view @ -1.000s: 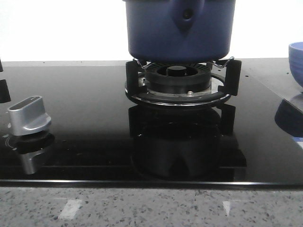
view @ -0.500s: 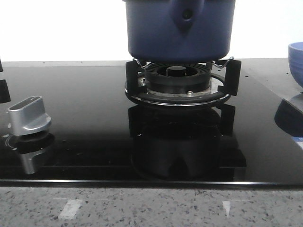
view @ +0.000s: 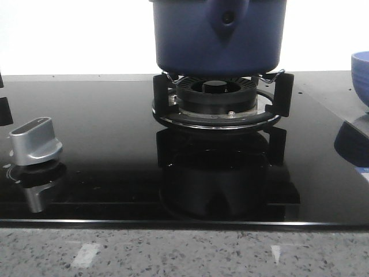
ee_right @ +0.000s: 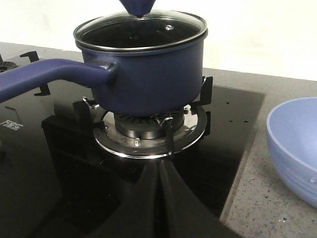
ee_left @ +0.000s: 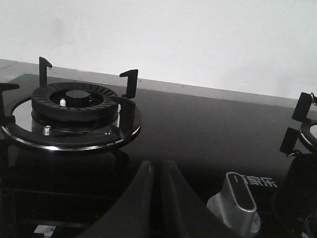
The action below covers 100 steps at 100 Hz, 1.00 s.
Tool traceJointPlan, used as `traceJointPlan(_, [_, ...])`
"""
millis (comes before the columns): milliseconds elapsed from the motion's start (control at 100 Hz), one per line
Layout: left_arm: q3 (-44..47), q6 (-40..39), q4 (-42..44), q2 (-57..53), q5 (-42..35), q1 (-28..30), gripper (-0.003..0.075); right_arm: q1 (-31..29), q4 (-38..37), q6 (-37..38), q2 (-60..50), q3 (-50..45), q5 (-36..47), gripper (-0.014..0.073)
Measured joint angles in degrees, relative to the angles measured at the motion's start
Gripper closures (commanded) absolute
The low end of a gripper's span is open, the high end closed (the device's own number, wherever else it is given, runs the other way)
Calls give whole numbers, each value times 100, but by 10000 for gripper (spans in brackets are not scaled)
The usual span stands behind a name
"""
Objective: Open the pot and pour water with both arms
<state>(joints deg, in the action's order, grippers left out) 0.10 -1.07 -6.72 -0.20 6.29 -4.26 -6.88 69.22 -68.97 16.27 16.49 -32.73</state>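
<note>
The dark navy-blue pot (view: 219, 37) stands on the right burner's black grate (view: 222, 101); the front view shows its wall and the pointed handle mount with one rivet hole. In the right wrist view the pot (ee_right: 148, 79) carries a glass lid (ee_right: 141, 30) with a steel rim, and its long blue handle (ee_right: 47, 77) points toward the stove's middle. My right gripper (ee_right: 159, 166) is shut and empty, short of the burner. My left gripper (ee_left: 157, 166) is shut and empty over the black glass, between the empty left burner (ee_left: 74, 111) and a silver knob (ee_left: 237, 201).
A lighter-blue bowl (ee_right: 294, 148) sits on the speckled counter right of the stove; it also shows in the front view (view: 361, 75). The silver knob (view: 34, 141) stands on the glass hob at the left. The counter's front edge (view: 184, 251) runs along the bottom.
</note>
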Motion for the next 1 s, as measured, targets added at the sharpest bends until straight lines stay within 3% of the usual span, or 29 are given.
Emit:
traceJointPlan(640, [0,0,5,0,0,0,741,0,0,0,0,0,0,639])
traceJointPlan(780, [0,0,5,0,0,0,741,0,-129,60,0,0,490,639])
traceJointPlan(880, [0,0,13,0,0,0,741,0,-1170,1266,0,0,1052,639])
traceJointPlan(1000, [0,0,13,0,0,0,741,0,-3945,4372,0,0,1517,639])
